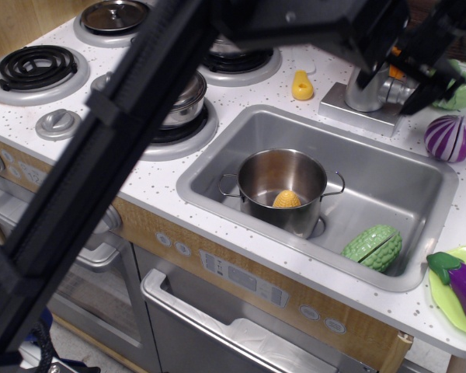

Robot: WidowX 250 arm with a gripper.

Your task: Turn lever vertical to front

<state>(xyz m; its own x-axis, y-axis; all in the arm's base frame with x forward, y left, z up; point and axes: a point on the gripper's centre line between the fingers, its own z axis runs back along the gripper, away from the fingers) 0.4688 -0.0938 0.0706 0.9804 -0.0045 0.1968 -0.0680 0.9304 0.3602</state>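
Note:
The lever (394, 88) is a short silver-grey arm that sticks out to the right from the cylindrical tap body (363, 87). The tap stands on a rectangular grey base (356, 110) behind the sink. My gripper (432, 87) hangs at the upper right, just right of the lever's tip. Its black fingers (416, 99) look spread apart and hold nothing. I cannot tell whether a finger touches the lever. The black arm crosses the picture from lower left to upper right and hides the top of the tap.
A small yellow piece (301, 85) lies left of the tap base. The sink (419, 186) holds a steel pot (283, 186) with a corn piece (286, 200) and a green vegetable (373, 247). A purple cabbage (452, 138), a green ball (460, 89) and an eggplant (464, 284) lie at right. Stove burners and knobs (58, 123) are at left.

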